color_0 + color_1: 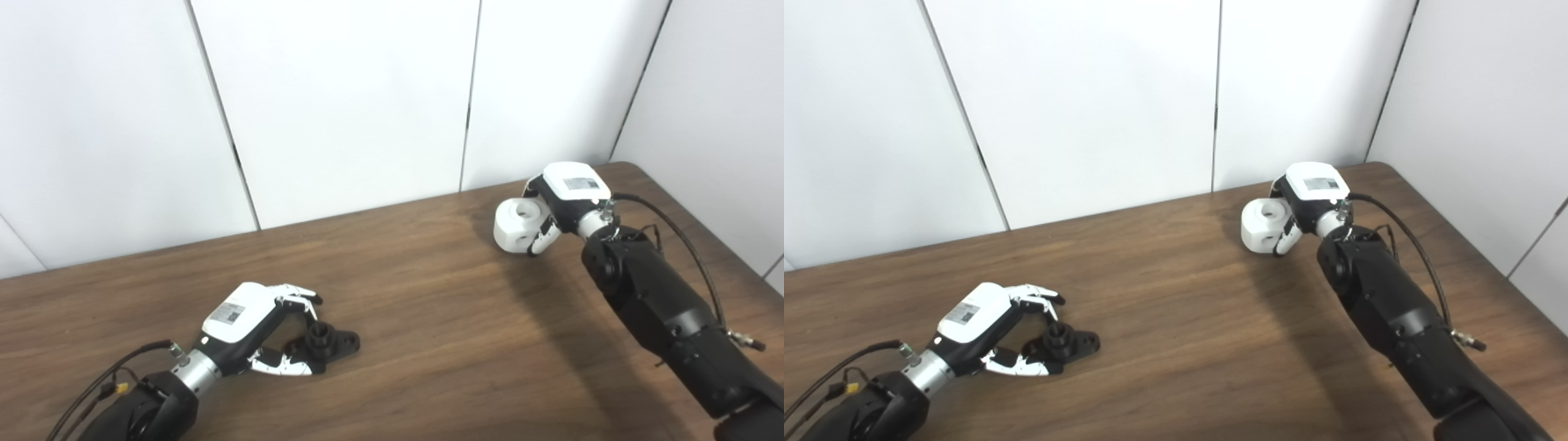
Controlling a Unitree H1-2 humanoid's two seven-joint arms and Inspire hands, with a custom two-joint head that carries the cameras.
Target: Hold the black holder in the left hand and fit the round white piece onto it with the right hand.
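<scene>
Plastic, rigid and light, I judge: my right hand [554, 208] grips the round white piece [520, 225] by its side near the surface's far right corner; my left hand [260, 334] curls around the black flanged holder [327, 342], grasp unclear.

Bright, even light from overhead, both my views sharp.

My right arm [667, 306] throws a broad soft shadow leftward over the wooden table [429, 306], and a small dark one sits under the black holder [324, 344]. The white wall panels [343, 98] are near washed out, with mild softness at the frame corners and no motion blur.
</scene>
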